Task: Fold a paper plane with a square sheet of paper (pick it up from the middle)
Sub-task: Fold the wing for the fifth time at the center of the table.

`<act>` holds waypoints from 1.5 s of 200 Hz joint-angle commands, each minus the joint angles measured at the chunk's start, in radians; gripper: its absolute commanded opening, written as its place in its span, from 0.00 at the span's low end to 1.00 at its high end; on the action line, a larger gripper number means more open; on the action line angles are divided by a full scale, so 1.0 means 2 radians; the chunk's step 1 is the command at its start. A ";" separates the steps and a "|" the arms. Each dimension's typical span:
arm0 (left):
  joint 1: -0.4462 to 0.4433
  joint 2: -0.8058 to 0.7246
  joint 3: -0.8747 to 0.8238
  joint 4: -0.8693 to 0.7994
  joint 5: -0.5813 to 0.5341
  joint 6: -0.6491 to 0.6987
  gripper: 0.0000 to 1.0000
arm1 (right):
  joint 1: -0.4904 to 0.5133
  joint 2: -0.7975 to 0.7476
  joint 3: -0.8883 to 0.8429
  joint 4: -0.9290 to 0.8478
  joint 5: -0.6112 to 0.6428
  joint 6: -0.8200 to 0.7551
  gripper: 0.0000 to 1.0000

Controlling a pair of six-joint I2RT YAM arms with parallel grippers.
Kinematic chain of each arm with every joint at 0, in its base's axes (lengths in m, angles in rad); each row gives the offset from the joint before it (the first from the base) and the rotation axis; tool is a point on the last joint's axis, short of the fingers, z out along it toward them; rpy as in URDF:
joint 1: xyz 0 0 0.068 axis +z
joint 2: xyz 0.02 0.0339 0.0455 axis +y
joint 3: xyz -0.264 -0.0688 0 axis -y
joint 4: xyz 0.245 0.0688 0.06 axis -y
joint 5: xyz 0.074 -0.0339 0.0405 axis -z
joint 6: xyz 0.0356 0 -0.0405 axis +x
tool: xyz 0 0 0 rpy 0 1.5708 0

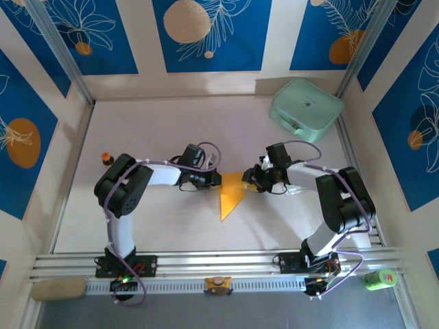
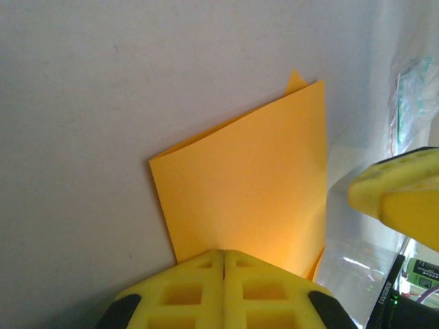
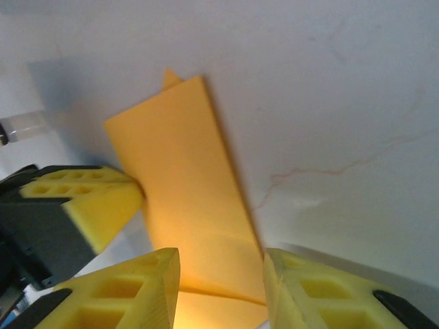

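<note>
Square sheet of paper [image 2: 247,185] clamped in left end effector [image 2: 223,253], right end effector [image 3: 221,253] apart.

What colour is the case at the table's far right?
Mint green; the case shows best in the top external view.

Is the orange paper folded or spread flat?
Folded: the paper shows a triangular outline, and a second layer's corner peeks past its edge.

Blue, seemingly floral wall panels [image 1: 206,34] surround white table [image 1: 171,123].
</note>
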 commanded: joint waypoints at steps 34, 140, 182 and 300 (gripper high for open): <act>-0.006 0.003 -0.014 -0.039 0.012 0.003 0.03 | 0.004 0.034 0.010 -0.006 -0.047 -0.018 0.36; -0.006 0.005 -0.012 -0.040 0.014 0.004 0.03 | 0.015 0.014 0.006 -0.014 -0.046 -0.019 0.34; -0.006 0.004 -0.013 -0.038 0.014 0.003 0.03 | -0.001 0.009 -0.005 0.038 -0.099 -0.010 0.34; -0.006 0.000 -0.017 -0.029 0.016 -0.004 0.05 | -0.013 0.042 0.005 0.055 -0.134 -0.017 0.28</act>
